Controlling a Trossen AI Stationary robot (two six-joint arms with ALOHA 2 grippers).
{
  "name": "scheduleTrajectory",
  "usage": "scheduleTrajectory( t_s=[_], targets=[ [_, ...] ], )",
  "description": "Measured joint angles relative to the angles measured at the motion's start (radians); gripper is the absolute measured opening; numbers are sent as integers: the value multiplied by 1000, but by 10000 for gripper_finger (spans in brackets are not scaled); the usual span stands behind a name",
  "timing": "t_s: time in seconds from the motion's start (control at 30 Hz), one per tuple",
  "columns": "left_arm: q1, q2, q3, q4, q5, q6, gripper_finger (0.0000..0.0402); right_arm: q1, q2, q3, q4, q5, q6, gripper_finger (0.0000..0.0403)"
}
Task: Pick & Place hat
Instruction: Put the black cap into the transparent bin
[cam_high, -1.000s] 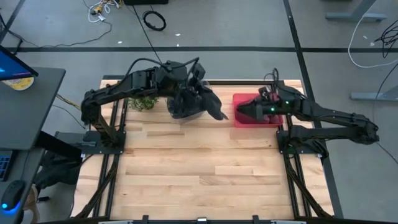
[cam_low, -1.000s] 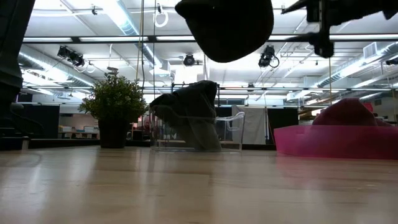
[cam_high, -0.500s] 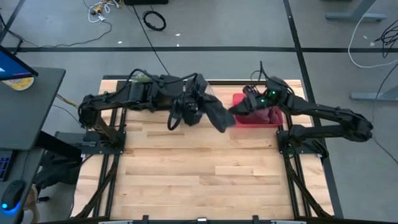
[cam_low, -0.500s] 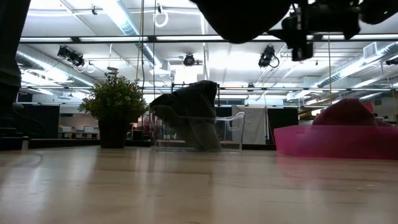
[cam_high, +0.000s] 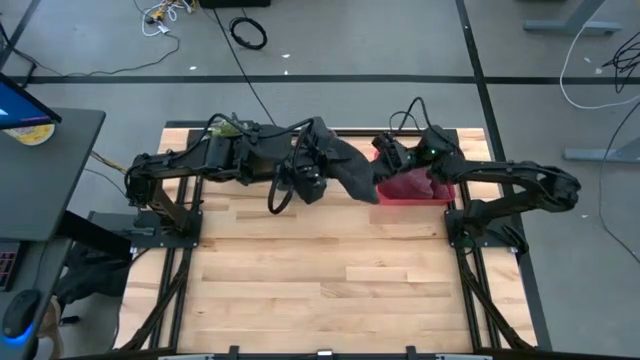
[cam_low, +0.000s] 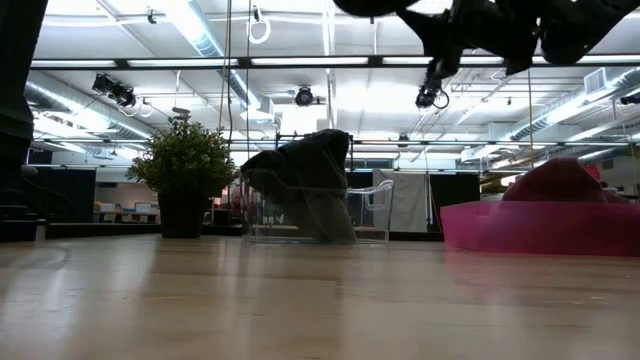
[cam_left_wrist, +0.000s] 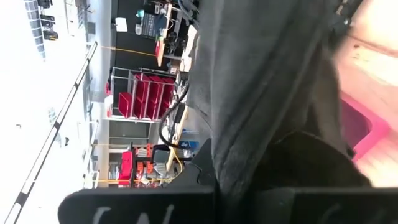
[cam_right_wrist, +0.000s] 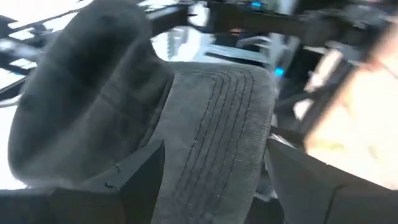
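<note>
The dark grey hat (cam_high: 350, 172) hangs in the air above the surface's (cam_high: 320, 280) far edge, between both arms. The left gripper (cam_high: 322, 163) is clamped on one side; the right gripper's (cam_high: 388, 165) 2 fingers straddle the brim, just beside the pink bin (cam_high: 425, 189).

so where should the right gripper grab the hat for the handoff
Probably the brim: in the right wrist view its flat stitched edge lies between the right gripper fingers. Come from the pink bin side, opposite the left gripper, which holds the hat aloft.
</note>
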Motion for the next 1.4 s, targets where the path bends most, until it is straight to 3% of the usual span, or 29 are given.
scheduleTrajectory(
  t_s=[0.2,0.5,0.8,1.13,1.3,1.4],
  targets=[
    [0,0,0,1,0,-37,5,11,18,0,138,51,8,277],
    [7,0,0,124,-40,18,5,24,18,0,-15,-1,-1,277],
    [26,8,0,225,-26,67,5,55,46,1,45,-2,53,277],
    [30,11,0,267,43,15,5,57,106,1,346,77,186,277],
    [30,11,0,257,44,-1,5,57,110,1,382,82,174,272],
    [30,11,0,245,43,-38,5,57,110,1,394,97,153,249]
  ],
)
